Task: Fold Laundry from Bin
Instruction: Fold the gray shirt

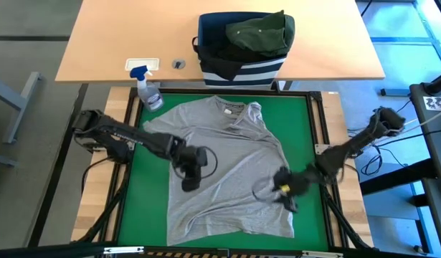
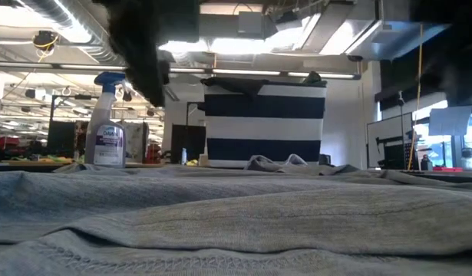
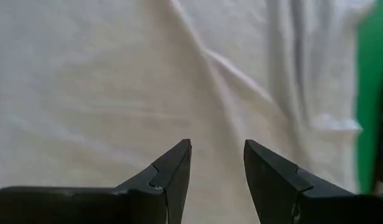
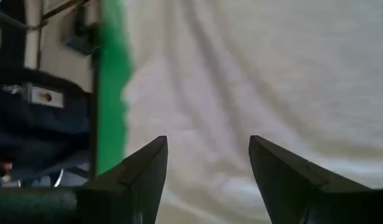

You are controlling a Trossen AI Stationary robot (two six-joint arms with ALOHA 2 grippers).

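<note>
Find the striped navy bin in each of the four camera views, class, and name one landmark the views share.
High view: the bin sits top centre, on the tan table beyond the green mat.
Low view: centre background, behind the cloth.
Left wrist view: not in it.
Right wrist view: not in it.
Shared landmark: the light grey shirt, spread on the mat, shows in all four views.

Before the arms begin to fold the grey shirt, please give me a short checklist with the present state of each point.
1. Grey shirt lies spread on the green mat: ok.
2. Shirt is smooth: not ok, wrinkles show.
3. Left gripper open, holding nothing: ok.
4. Right gripper open, holding nothing: ok.
5. Spray bottle clear of the shirt: cannot tell, it stands at the sleeve's edge.
6. Bin stands off the mat: ok.
</note>
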